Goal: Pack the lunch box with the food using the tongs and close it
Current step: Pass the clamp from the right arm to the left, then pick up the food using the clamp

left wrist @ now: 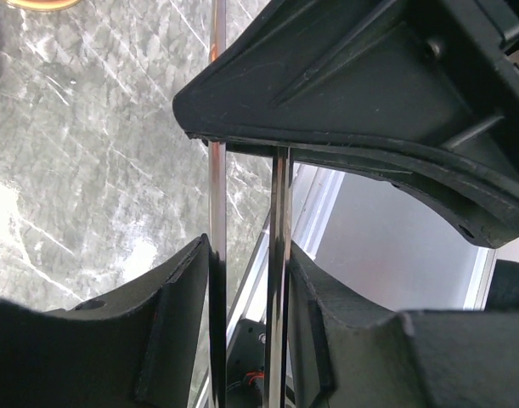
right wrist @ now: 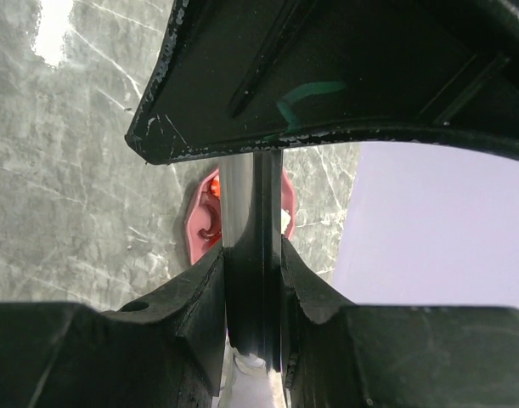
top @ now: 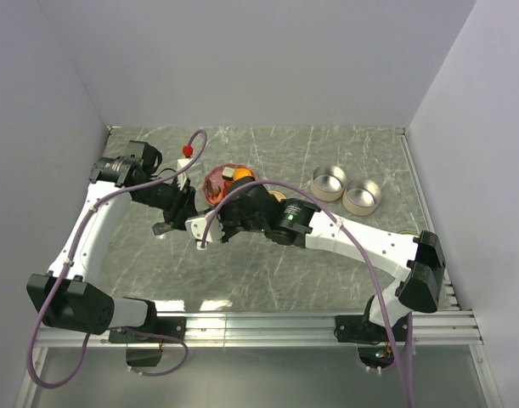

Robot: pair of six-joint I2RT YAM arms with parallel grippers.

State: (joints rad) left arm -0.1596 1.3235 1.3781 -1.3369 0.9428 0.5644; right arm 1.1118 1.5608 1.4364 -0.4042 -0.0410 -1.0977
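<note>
The long thin grey metal tongs run lengthwise between the fingers of the left gripper. Its jaws press on the 2 slender arms from outside, with a gap still between the arms. The right gripper clamps the tongs too, jaws tight against them, just at the near side of the round pink plate. Small food pieces lie on that plate, 1 of them round and orange.

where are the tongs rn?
In the left wrist view the tongs run between the fingers of the left gripper, both thin arms pinched. The right wrist view shows the right gripper clamped on them too, just short of the pink plate.
</note>
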